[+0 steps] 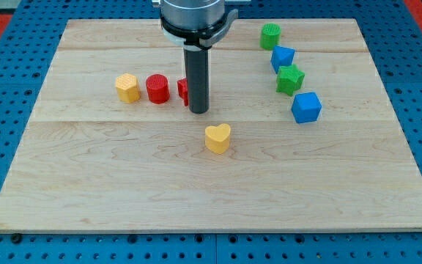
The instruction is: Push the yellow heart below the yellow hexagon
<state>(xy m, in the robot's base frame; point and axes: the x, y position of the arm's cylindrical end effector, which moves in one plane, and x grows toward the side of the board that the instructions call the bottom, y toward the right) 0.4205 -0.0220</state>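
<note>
The yellow heart (pixel 217 137) lies near the middle of the wooden board (pixel 196 191). The yellow hexagon (pixel 127 87) sits at the view's left, higher up. My tip (pixel 198 111) is on the board just above and slightly left of the yellow heart, a short gap apart from it. The tip stands right in front of a red block (pixel 183 90), which the rod partly hides; its shape cannot be made out.
A red cylinder (pixel 157 89) sits between the yellow hexagon and the rod. At the view's upper right lie a green cylinder (pixel 270 36), a blue block (pixel 282 57), a green star-like block (pixel 290 79) and a blue cube (pixel 306 107).
</note>
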